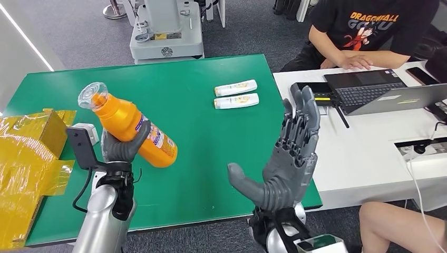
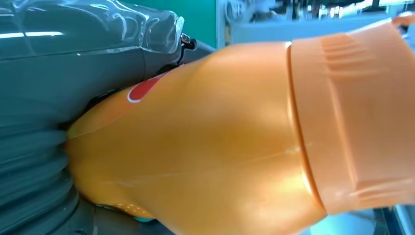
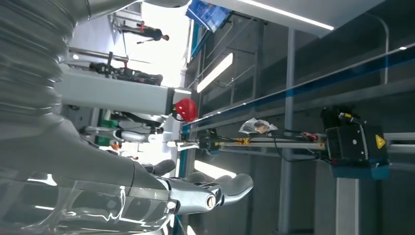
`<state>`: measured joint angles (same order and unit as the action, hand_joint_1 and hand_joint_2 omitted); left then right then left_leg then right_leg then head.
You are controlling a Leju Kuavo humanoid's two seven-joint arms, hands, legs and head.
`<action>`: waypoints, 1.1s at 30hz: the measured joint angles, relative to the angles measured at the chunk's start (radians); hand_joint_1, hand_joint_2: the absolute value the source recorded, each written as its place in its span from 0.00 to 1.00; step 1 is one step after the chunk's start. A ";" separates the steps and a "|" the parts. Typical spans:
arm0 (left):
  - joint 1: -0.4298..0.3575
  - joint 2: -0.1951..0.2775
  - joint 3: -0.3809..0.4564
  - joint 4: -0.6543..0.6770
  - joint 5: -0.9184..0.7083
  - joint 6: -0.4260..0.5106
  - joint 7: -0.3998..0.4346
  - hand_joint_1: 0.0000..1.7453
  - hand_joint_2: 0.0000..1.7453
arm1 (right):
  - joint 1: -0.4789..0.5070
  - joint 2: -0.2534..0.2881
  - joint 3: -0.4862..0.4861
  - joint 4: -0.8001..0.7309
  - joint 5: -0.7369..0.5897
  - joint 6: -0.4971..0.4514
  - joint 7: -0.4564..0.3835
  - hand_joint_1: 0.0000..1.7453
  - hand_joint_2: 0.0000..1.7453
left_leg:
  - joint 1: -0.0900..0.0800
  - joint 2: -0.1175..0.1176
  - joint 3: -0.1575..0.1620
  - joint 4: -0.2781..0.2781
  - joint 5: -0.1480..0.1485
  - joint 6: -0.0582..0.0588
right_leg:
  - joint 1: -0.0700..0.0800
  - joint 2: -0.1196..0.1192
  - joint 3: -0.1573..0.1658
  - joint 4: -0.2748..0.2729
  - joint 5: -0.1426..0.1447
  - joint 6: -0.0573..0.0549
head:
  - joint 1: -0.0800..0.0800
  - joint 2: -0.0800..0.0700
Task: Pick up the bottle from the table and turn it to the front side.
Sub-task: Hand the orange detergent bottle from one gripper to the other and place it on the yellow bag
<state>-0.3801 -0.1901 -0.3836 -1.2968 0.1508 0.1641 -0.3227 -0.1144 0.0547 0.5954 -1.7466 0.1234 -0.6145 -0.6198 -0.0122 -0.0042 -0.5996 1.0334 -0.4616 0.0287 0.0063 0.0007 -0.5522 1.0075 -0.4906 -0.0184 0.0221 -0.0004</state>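
Note:
An orange bottle point(image 1: 129, 126) with a clear cap and a printed label is held up above the green table point(image 1: 200, 132), tilted with its cap toward the far left. My left hand point(image 1: 122, 148) grips it around the middle. The left wrist view shows the bottle's orange body point(image 2: 215, 142) close up, pressed against my left hand point(image 2: 58, 98). My right hand point(image 1: 289, 158) is raised over the table's near right edge, palm forward, fingers up, holding nothing. The right wrist view shows my right hand point(image 3: 117, 191) pointing at the room's ceiling.
Two small white tubes point(image 1: 236, 94) lie side by side on the far middle of the table. Crumpled yellow wrapping point(image 1: 26, 158) sits at the left edge. A white desk point(image 1: 369, 153) with a laptop point(image 1: 379, 89) adjoins on the right, where a person point(image 1: 363, 37) sits.

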 joint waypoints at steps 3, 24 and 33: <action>0.026 0.020 0.037 -0.036 -0.049 0.013 -0.003 1.00 1.00 | 0.043 -0.002 0.008 -0.016 -0.005 0.020 -0.009 0.00 1.00 | 0.000 0.000 0.000 0.000 0.000 0.000 | 0.000 0.000 0.000 0.000 0.000 0.000 | 0.000 0.000; -0.132 0.297 0.117 0.037 -0.464 -0.089 -0.100 1.00 1.00 | 0.157 -0.003 -0.005 -0.055 -0.025 0.117 -0.010 0.00 1.00 | 0.001 0.000 0.000 0.000 0.001 -0.002 | 0.000 0.000 0.000 0.000 0.001 -0.001 | 0.000 0.000; -0.225 0.343 0.047 0.203 -0.770 0.031 -0.136 1.00 1.00 | 0.194 -0.003 -0.014 -0.078 -0.016 0.143 -0.013 0.00 1.00 | 0.001 0.001 0.000 0.000 0.001 -0.002 | 0.000 0.001 -0.001 0.000 0.001 -0.001 | 0.000 0.000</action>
<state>-0.6049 0.1530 -0.3367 -1.0940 -0.6195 0.1947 -0.4582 0.0794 0.0516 0.5814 -1.8245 0.1076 -0.4714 -0.6330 -0.0112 -0.0033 -0.5993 1.0334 -0.4603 0.0268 0.0068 0.0017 -0.5528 1.0077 -0.4899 -0.0192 0.0224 -0.0004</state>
